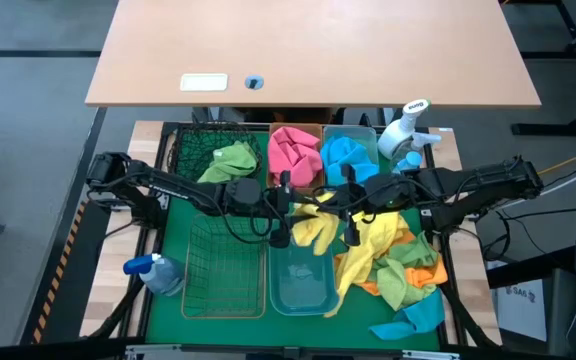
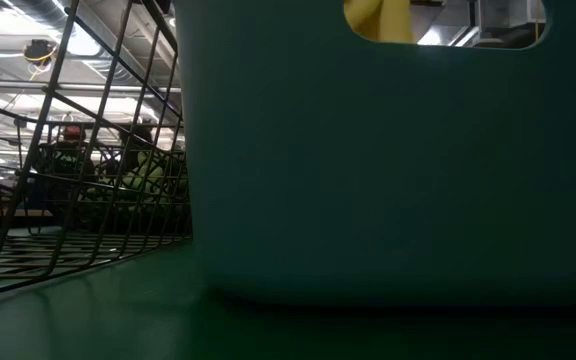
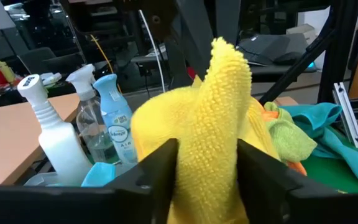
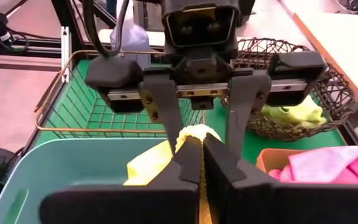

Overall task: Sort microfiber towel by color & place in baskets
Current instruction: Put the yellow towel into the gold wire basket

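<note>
A yellow microfiber towel (image 1: pixel 313 228) hangs between my two grippers above the pale blue bin (image 1: pixel 301 280). My right gripper (image 4: pixel 202 149) is shut on it. My left gripper (image 3: pixel 207 162) faces it from the left, open, with one finger on either side of the towel's raised fold (image 3: pixel 222 93). At the far side stand the dark green mesh basket (image 1: pixel 193 150) with a green towel, the amber bin (image 1: pixel 313 130) with a pink towel (image 1: pixel 292 150), and the blue bin (image 1: pixel 353 132) with a blue towel (image 1: pixel 346 155). The rectangular wire basket (image 1: pixel 223 270) stands near left. My right gripper pinches a bunched fold of the yellow towel (image 4: pixel 194 134) between its two shut fingers, coming from the table's right and slanting down. The towel is lifted, and part of it hangs below the fingers (image 4: pixel 145 168) over the pale blue bin. My left gripper's fingers (image 3: pixel 157 168) flank the same fold; whether they touch it I cannot tell.
A pile of yellow, green, orange and blue towels (image 1: pixel 393 265) lies at the near right of the green mat. A white spray bottle (image 1: pixel 406 125) stands far right and a blue one (image 1: pixel 153 272) near left. In the low view the pale blue bin's wall (image 2: pixel 388 150) fills most of the picture.
</note>
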